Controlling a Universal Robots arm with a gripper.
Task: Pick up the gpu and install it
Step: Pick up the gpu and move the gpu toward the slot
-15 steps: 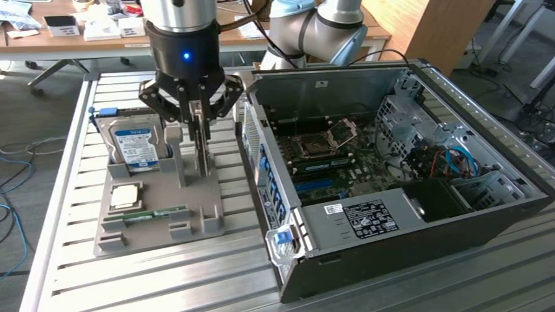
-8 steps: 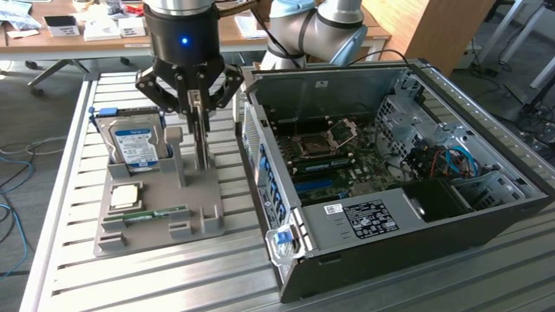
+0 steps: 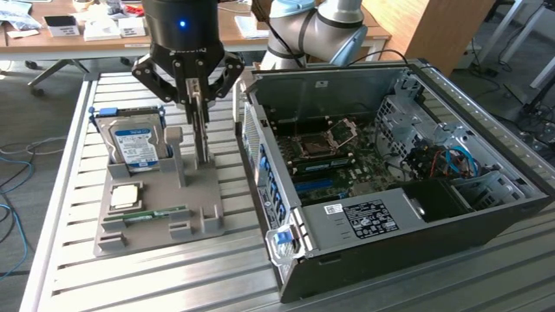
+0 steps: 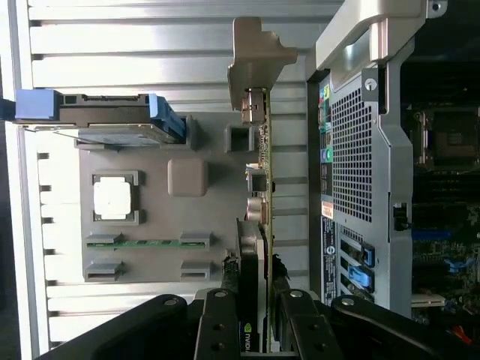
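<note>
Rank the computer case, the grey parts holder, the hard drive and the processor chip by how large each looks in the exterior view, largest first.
1. computer case
2. grey parts holder
3. hard drive, standing upright in the holder
4. processor chip, lying flat on the holder

gpu (image 4: 251, 247) green edge, silver bracket; tray (image 3: 204, 218) grey; hard drive (image 3: 137, 140) label seemingly blue-white; tool (image 3: 196, 91) black.

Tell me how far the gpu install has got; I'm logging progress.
Done: the gripper is closed on the gpu. In hand: the card stands on edge at the gray holder. Left: it is not yet in the open computer case.
</note>
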